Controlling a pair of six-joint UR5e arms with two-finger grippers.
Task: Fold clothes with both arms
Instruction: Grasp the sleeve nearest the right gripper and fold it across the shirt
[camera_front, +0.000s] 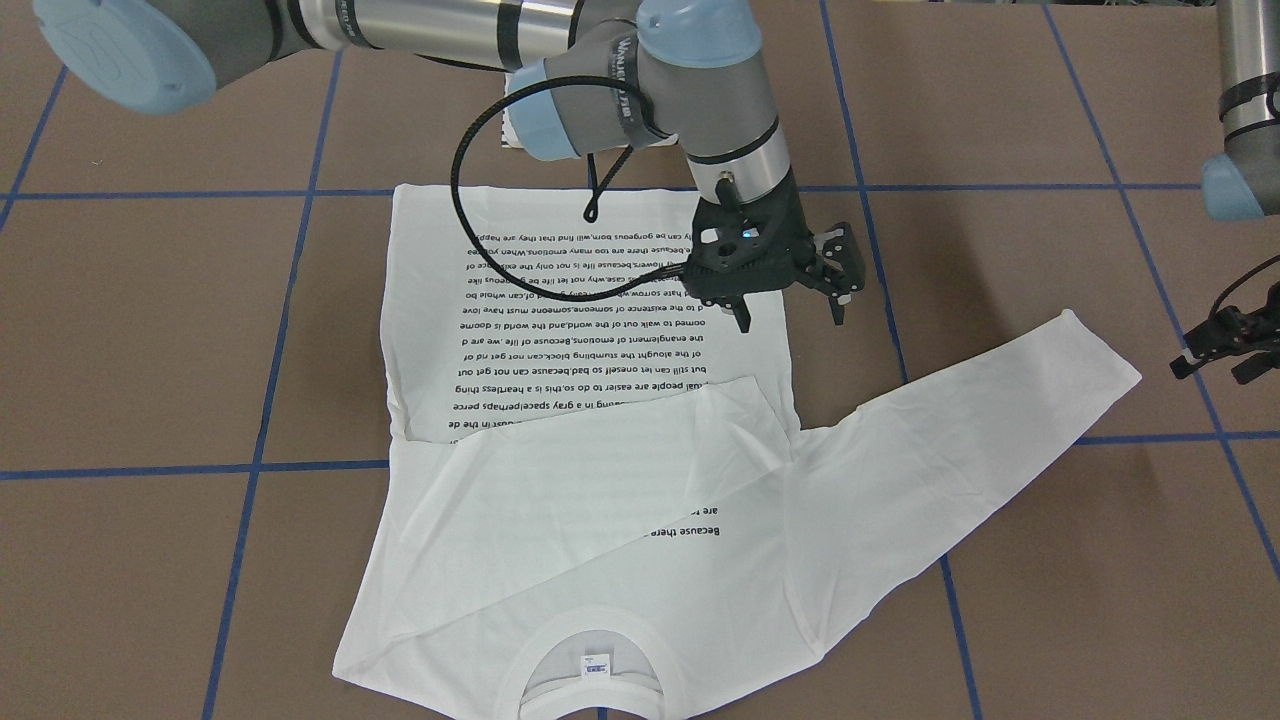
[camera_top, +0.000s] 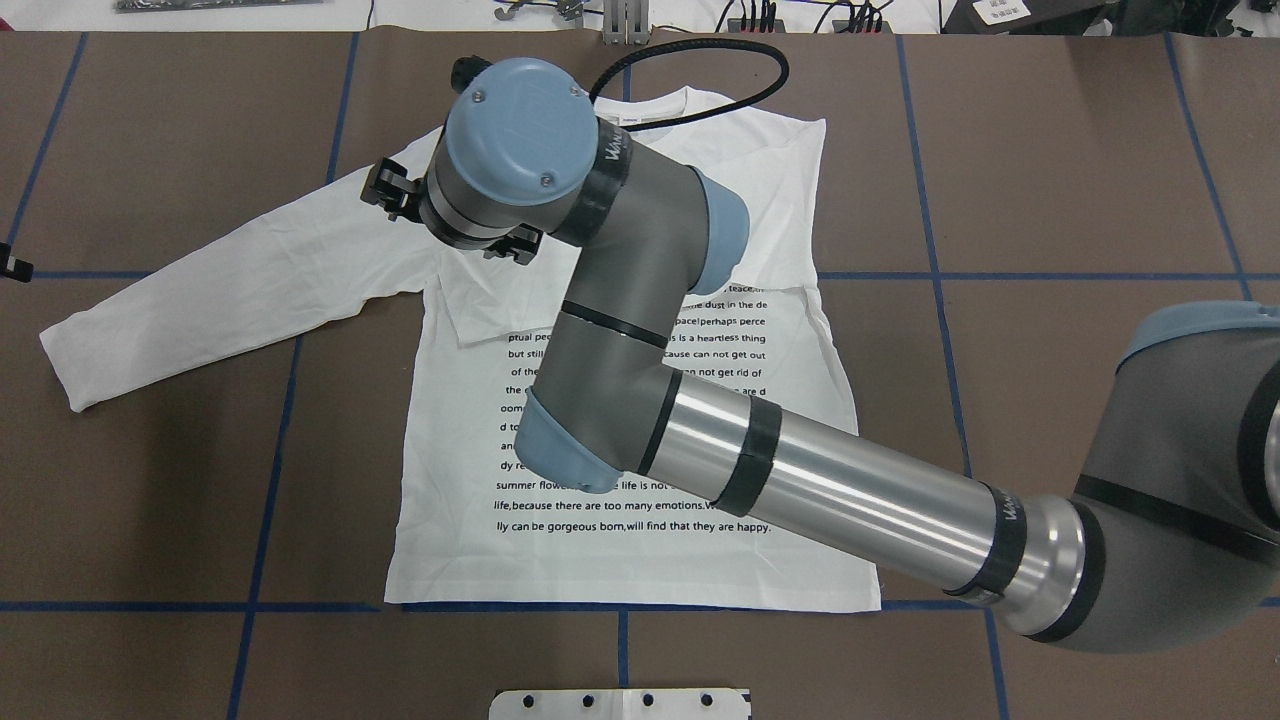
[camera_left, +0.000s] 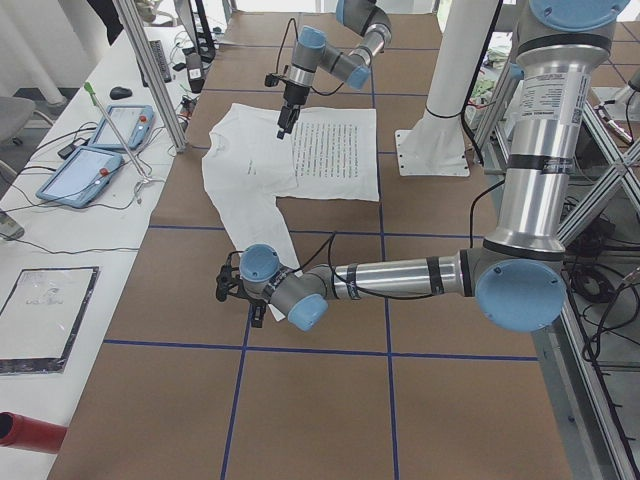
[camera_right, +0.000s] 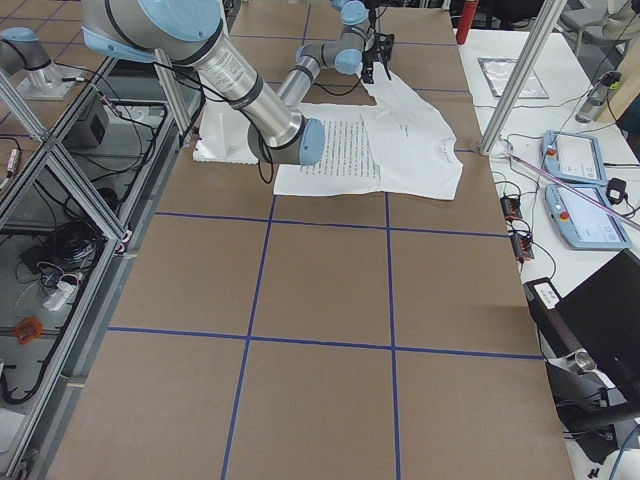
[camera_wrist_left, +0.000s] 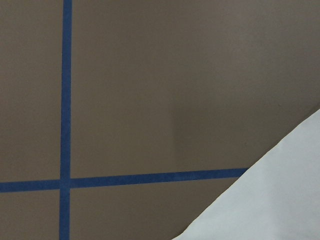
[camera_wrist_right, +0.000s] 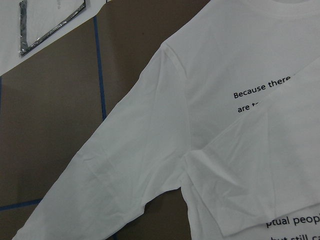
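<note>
Exterior front-facing: white long-sleeved T-shirt (camera_front: 600, 500) flat on taped brown table (camera_front: 150, 330), print upward, collar (camera_front: 590, 628) away from robot, one sleeve folded across chest, other sleeve stretched out sideways. Right gripper (camera_front: 790, 315) poised above shirt's side edge near that armpit, jaws wide apart, empty. Left gripper (camera_front: 1218, 370) off the cloth beyond outstretched cuff, jaws parted, gripping nothing.

Blue tape (camera_front: 190, 195) grids the brown table (camera_front: 150, 330); two pendants (camera_left: 80, 178) lie on the white bench (camera_left: 110, 235) beside it.

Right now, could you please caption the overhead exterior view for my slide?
Silver-grey right arm reaches across the white long-sleeved cotton T-shirt, one sleeve outstretched.
</note>
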